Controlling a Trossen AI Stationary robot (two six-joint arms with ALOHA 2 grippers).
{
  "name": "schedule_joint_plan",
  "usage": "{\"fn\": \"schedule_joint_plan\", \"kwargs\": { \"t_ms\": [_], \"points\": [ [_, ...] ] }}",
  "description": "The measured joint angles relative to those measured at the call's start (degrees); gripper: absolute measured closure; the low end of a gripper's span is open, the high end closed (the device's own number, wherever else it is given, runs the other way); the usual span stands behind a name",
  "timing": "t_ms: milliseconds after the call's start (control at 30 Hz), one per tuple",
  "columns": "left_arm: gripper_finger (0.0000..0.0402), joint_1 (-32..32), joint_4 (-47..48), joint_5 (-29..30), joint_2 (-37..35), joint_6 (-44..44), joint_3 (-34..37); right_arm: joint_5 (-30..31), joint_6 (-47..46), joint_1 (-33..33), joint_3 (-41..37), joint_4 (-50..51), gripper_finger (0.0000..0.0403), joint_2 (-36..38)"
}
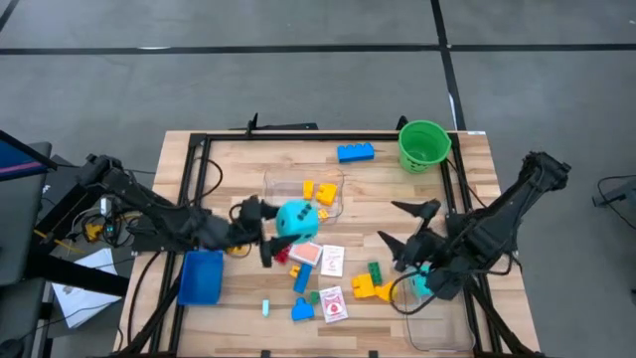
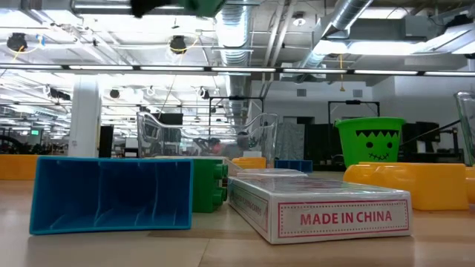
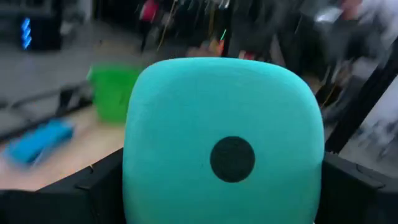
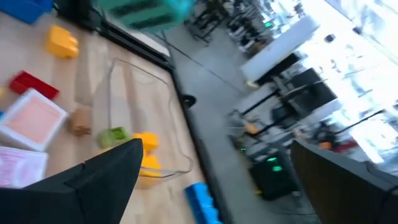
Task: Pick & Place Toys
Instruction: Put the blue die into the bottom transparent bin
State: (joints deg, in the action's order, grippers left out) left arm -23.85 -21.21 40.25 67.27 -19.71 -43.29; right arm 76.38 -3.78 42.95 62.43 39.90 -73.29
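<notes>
The wooden table (image 1: 248,169) carries the whole spread, framed by black rails. On it, largest first: a clear tub (image 1: 298,191) near the middle with yellow bricks (image 1: 325,192) inside, then a second clear tub (image 1: 437,323) at the near right corner, a blue tray (image 1: 201,275) at the left, and a green bucket (image 1: 424,145) at the far right (in the low view its front shows a drawn face with jagged black hair).

The left gripper (image 1: 266,231) reaches in from the left and holds a teal dice (image 1: 296,220) between its widely spread fingers, above the table's middle; the left wrist view shows one black dot on the face turned to the camera. The right gripper (image 1: 405,231) hangs over the right side with its fingers wide apart and nothing between them.

Loose toys lie in front of the middle: a long blue brick (image 1: 355,152) at the far edge, a yellow brick cluster (image 1: 372,288) with a green brick (image 1: 374,270) beside it, a blue brick (image 1: 303,310) near the front, and three picture cards (image 1: 331,261). One card box (image 2: 326,209) in the low view reads "MADE IN CHINA" in red letters.
</notes>
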Motion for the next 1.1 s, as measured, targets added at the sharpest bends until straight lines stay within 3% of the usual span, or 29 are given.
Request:
{"fn": "schedule_joint_plan", "kwargs": {
  "t_ms": [100,233,367,467,767,967,1100],
  "points": [
    [0.0046,5.3,-9.5,-8.6,2.0,3.6,0.0,3.8,3.1,-0.1,0.0,-3.4,0.0003,-2.1],
    [0.0046,12.5,-20.0,-22.8,6.6,1.3,0.0,7.9,3.8,0.7,0.0,-6.5,0.0003,-2.1],
    [0.0046,16.9,-33.9,-35.4,13.2,-3.0,0.0,8.0,6.6,1.3,0.0,-11.4,0.0003,-0.7],
    [0.0046,18.7,-43.2,-41.4,17.8,-6.5,0.0,6.3,12.5,2.1,0.0,-18.1,0.0003,-0.6],
    [0.0046,18.4,-57.0,-46.7,23.6,-15.1,0.0,-10.2,39.0,1.6,0.0,-47.1,0.0003,-1.0],
    [0.0048,15.5,-59.2,-46.3,23.5,-15.1,-0.3,-23.3,43.5,-1.6,0.0,-53.2,0.0003,-1.0],
    [0.0048,14.8,-59.1,-46.0,23.6,-15.1,-0.8,-28.5,46.7,-4.1,0.0,-55.3,0.0003,-1.1]
  ]
}}
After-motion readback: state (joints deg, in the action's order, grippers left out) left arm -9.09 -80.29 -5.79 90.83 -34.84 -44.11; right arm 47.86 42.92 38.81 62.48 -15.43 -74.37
